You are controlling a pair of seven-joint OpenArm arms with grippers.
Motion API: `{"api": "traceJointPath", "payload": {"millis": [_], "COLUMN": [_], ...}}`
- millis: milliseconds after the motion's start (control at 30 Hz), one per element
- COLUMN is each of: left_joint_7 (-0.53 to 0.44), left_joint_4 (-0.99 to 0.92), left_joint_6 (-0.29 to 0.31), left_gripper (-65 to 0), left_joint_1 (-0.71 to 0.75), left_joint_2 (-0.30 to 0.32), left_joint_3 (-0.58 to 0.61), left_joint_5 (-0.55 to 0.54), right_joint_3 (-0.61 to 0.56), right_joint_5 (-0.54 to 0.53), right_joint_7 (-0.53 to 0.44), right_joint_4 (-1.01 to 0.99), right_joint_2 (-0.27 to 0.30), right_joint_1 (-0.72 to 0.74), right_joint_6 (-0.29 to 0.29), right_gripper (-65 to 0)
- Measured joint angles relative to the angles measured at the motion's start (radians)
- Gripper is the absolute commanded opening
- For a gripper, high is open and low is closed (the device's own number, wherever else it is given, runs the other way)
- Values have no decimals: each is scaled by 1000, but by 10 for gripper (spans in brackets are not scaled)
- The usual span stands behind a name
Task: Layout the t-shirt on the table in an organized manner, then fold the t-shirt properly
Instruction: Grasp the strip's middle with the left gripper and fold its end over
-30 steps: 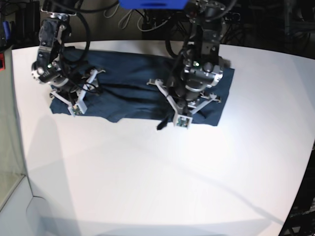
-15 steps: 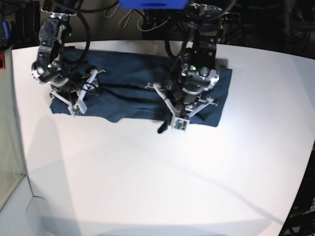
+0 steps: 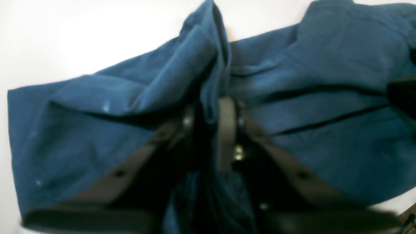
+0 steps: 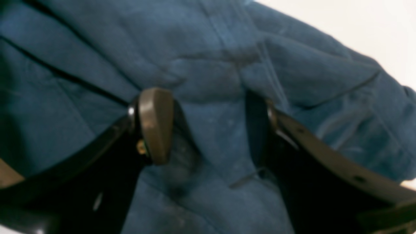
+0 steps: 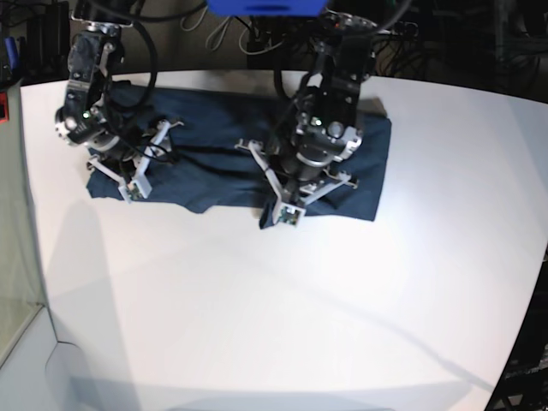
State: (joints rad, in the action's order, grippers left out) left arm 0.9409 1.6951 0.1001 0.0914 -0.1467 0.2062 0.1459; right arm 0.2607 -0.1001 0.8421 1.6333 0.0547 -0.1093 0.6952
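Observation:
The dark navy t-shirt [image 5: 214, 145] lies as a long, wrinkled band across the far part of the white table [image 5: 257, 300]. In the left wrist view my left gripper [image 3: 209, 120] is shut on a raised fold of the t-shirt [image 3: 130, 97], with the cloth pinched between its pads. The left arm [image 5: 321, 141] stands over the shirt's right half. Over the shirt's left end is the right arm [image 5: 86, 111]. My right gripper [image 4: 208, 126] is open, its fingers [image 4: 156, 123] hovering above the cloth [image 4: 211, 65] with nothing caught between them.
Behind the table's far edge are dark cables and equipment [image 5: 257, 38], with a blue object [image 5: 265, 7] overhead. A small red item [image 5: 2, 104] sits past the left edge. Bare white tabletop stretches from the shirt toward the near edge.
The left arm has moved leftward across the shirt, drawing the shirt's right end in with it. The right arm has stayed where it was.

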Motion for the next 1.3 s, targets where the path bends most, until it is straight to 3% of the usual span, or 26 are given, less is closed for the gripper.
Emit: {"api": "traceJointPath", "payload": {"millis": [167,367,467,700,900,1300], "left_joint_7": [-31,-106,-108,-105,-109,-117], "left_joint_4": [43,203,227,197,187,-40], "left_joint_6": [1,4,3,-1,1,1], "left_gripper": [-441,-442,-443,-515,-517,-517], "left_joint_1": [14,67,63,77,105,-51], "left_joint_2": [0,-1,0,55,63,40], "left_joint_3": [-1,-23,-77,-141,-143,-144], "left_joint_5": [-1,-147,-143,-144,-146,-151], "right_joint_3": [0,0,0,0,0,0], "right_joint_5": [0,0,0,0,0,0], "right_joint_7": [0,0,0,0,0,0], "right_joint_4": [0,0,0,0,0,0], "right_joint_2": [0,0,0,0,0,0], "right_joint_1": [0,0,0,0,0,-2], "right_joint_6": [0,0,0,0,0,0], "right_gripper": [-287,-287,-287,-287,-287,-287]}}
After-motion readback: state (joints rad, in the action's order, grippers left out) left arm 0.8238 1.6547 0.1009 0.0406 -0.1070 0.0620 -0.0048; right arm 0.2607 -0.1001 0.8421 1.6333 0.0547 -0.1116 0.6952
